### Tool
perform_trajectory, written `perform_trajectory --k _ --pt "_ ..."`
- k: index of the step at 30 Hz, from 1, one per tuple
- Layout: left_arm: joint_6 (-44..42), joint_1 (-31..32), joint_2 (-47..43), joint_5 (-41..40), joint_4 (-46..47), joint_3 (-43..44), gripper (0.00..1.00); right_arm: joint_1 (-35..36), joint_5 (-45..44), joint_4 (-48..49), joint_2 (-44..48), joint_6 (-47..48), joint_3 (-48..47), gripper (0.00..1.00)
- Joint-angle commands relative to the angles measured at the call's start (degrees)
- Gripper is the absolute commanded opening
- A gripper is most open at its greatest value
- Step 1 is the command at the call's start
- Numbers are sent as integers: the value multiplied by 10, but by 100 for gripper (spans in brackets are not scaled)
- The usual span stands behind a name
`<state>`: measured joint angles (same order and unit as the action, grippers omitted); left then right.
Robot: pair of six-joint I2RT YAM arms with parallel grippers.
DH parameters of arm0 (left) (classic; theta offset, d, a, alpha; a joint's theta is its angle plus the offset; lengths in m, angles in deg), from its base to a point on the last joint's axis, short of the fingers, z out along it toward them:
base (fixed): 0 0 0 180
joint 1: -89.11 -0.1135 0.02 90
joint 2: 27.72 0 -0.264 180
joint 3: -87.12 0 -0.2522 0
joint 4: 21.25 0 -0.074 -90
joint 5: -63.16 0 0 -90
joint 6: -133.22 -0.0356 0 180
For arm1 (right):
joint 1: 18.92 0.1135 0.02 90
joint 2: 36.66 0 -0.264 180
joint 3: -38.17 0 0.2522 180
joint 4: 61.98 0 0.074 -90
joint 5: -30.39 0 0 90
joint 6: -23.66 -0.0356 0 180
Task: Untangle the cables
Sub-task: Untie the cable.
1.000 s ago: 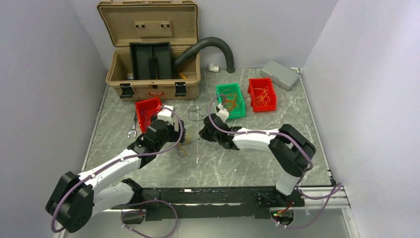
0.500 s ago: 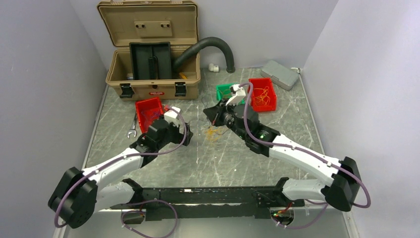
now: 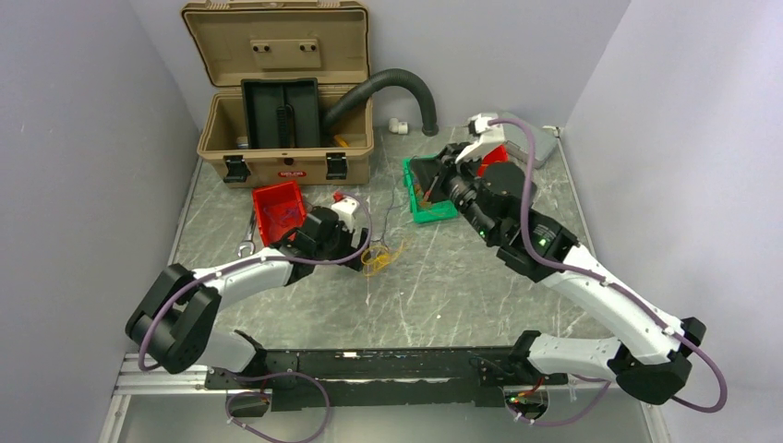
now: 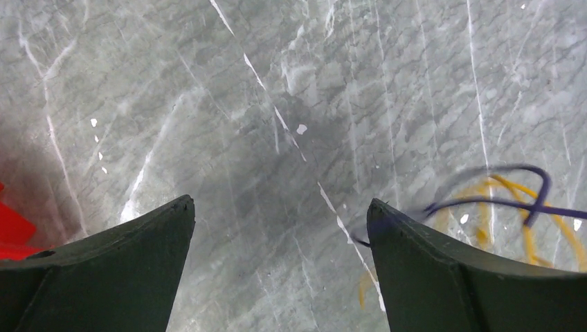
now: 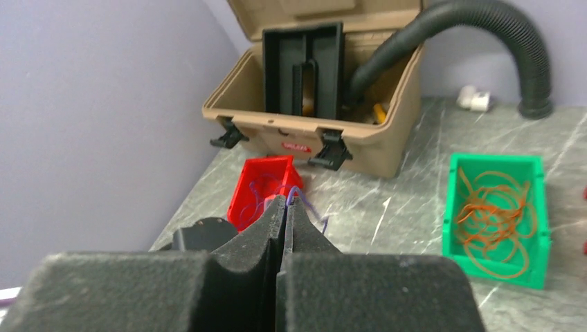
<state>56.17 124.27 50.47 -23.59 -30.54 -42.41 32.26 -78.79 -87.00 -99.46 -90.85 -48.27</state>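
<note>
Cables, a yellow knot crossed by a dark strand, lie on the table just beside my left gripper, spread wide and empty, so I'd shift over and pinch one loop only, while my right gripper hangs raised, pressed closed.

The left claw is pointing toward the cables lying on the tabletop; the right claw is hanging over a green bin.
</note>
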Motion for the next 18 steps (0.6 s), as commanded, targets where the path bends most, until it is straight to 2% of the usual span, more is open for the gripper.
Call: perform_trajectory --k 1,5,6,9,10,11,13,18 --pt "-7 4 37 1 -36 48 96 -4 -58 -80 1 62 -80 0" --pt "-7 5 53 -8 -44 60 94 -5 -66 -113 -6 79 -132 0" --pt "-8 5 56 -10 -55 63 85 -5 -71 -118 -6 83 -141 0" --pt "-14 5 71 0 -70 74 37 -6 -92 -132 -9 98 -169 0" --pt "-15 5 78 3 -75 77 29 -6 -100 -136 -10 105 -181 0" --pt "-14 5 82 2 -80 82 25 -7 -108 -140 -11 114 -192 0" --pt "-9 5 82 -14 -89 87 29 -7 -122 -151 -15 127 -218 0" --pt "-5 5 24 -29 -61 51 54 -9 -129 -177 -27 146 -260 0"
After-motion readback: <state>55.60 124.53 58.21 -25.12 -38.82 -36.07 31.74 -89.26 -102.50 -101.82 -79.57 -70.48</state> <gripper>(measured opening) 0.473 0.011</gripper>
